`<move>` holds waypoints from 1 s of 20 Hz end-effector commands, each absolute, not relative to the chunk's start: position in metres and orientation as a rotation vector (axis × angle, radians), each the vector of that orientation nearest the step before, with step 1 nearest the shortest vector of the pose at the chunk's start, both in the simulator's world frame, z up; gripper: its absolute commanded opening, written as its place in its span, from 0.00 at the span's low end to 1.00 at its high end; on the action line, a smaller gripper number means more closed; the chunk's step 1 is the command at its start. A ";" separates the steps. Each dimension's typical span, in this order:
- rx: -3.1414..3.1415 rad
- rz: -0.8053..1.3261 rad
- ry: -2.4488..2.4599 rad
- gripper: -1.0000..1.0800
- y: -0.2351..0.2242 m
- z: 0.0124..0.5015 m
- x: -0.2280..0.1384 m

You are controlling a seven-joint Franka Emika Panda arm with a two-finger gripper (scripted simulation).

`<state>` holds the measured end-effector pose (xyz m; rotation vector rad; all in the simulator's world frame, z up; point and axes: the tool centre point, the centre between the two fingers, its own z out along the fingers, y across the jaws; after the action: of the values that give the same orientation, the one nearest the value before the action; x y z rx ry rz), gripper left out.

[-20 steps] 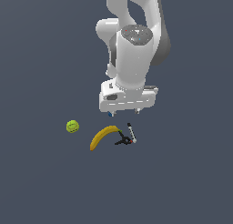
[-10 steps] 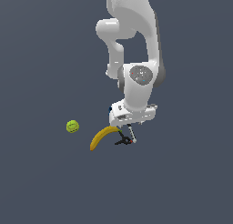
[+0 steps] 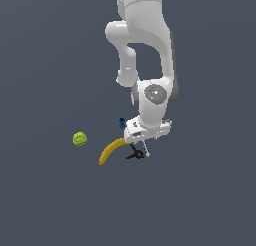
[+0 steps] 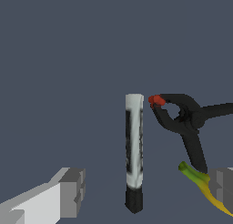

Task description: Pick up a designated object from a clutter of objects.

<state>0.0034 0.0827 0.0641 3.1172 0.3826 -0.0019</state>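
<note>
**A:** So, biggest first: the arm (image 3: 145,55) is bent low over the clutter, its gripper (image 3: 146,140) right above the small items. Why so low?

**B:** I'd judge it is lining up for the grasp. In the wrist view the rod (image 4: 134,150), grey-white with a dark tip, lies lengthwise between the two fingertips (image 4: 73,191), one on each side with clear gaps. The jaws stand wide apart and have hold of nothing.

**A:** And the banana (image 3: 111,151)?

**B:** It curves away toward the exterior view's left, its green stem end just beside the right finger in the wrist view. That finger could nudge it on the way down.

**A:** The tennis ball (image 3: 79,138)?

**B:** Well apart, out of the way.

**A:** The black clamp (image 4: 184,123)?

**B:** Just beside the rod, its red tip near the rod's pale end; whether they touch, I cannot tell. Closing across the rod's narrow width looks meant to keep the fingers off it.

**A:** Smallest?

**B:** The tiny blue piece (image 3: 122,122), beside the wrist, apart from the rod.
</note>
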 end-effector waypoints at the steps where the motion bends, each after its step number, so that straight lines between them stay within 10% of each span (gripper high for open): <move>1: 3.118 0.000 0.385 0.96 0.084 0.060 0.003; 20: 3.118 0.000 0.387 0.96 0.084 0.011 0.002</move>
<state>0.0018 0.0794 0.0209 3.1180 0.3681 0.0047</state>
